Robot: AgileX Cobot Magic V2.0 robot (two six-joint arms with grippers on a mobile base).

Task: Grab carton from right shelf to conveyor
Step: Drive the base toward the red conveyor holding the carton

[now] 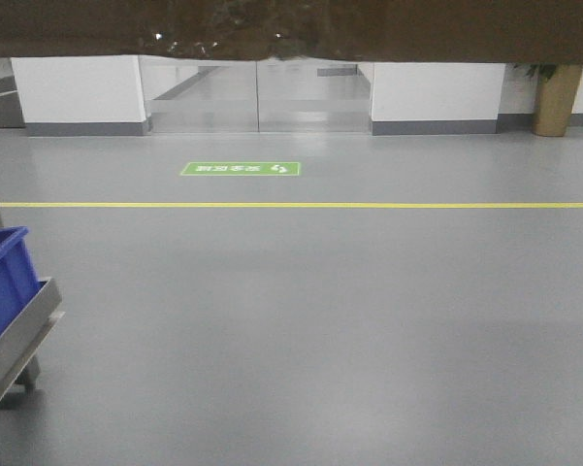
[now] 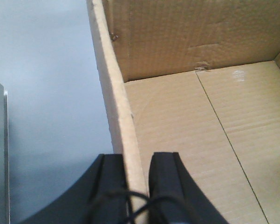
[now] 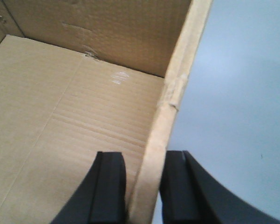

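1. The carton (image 2: 186, 140) is seen in tan brown, ribbed with fine lines.
2. The left gripper (image 2: 138, 159) and right gripper (image 3: 142, 157) are finished in black.
3. The floor (image 1: 320, 320) is coloured grey, crossed by a yellow line (image 1: 301, 205).

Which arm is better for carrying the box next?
Neither alone. The left gripper clamps the left wall of the carton, the right gripper clamps its right wall, so both should carry together.

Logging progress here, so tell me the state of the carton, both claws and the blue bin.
Carton: open-topped, empty, gripped on both side walls.
Left claw: shut on the carton's wall.
Right claw: shut on the opposite wall.
Blue bin: upright, contents hidden.
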